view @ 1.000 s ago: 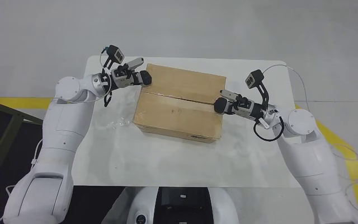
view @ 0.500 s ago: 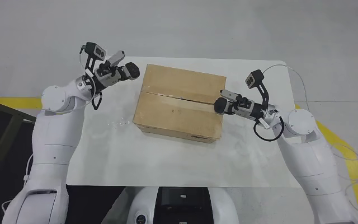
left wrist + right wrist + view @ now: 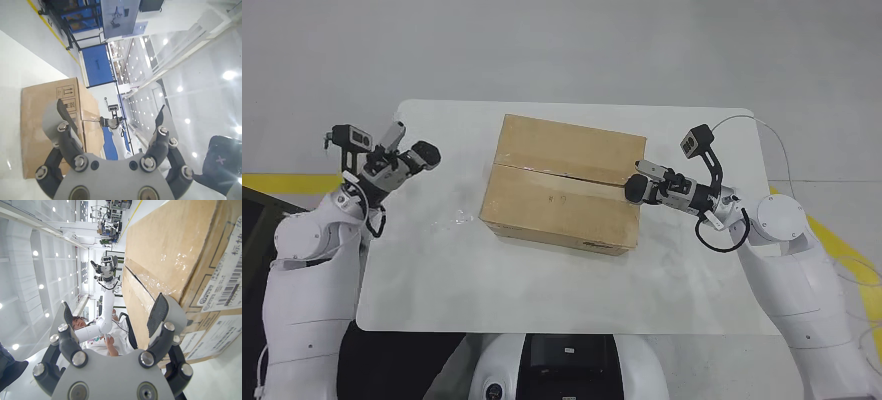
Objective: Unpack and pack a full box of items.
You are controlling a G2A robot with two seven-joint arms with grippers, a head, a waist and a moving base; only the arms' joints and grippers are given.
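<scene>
A closed brown cardboard box (image 3: 564, 185) sits in the middle of the white table, its top seam sealed with clear tape (image 3: 151, 283). Printed labels (image 3: 219, 291) cover its right end. My right gripper (image 3: 634, 188) is open at the box's right end, level with the seam, and one fingertip (image 3: 158, 313) is close to the top edge there. My left gripper (image 3: 425, 154) is open and holds nothing. It hovers over the table's far left part, well apart from the box (image 3: 47, 123) and pointing toward it.
The white table (image 3: 442, 270) has bare surface on all sides of the box, widest at the left and right. Yellow floor lines (image 3: 282, 182) run past both table ends.
My left gripper has drawn back from the box's far left corner, leftward across the table. The right arm and the box have stayed in place.
</scene>
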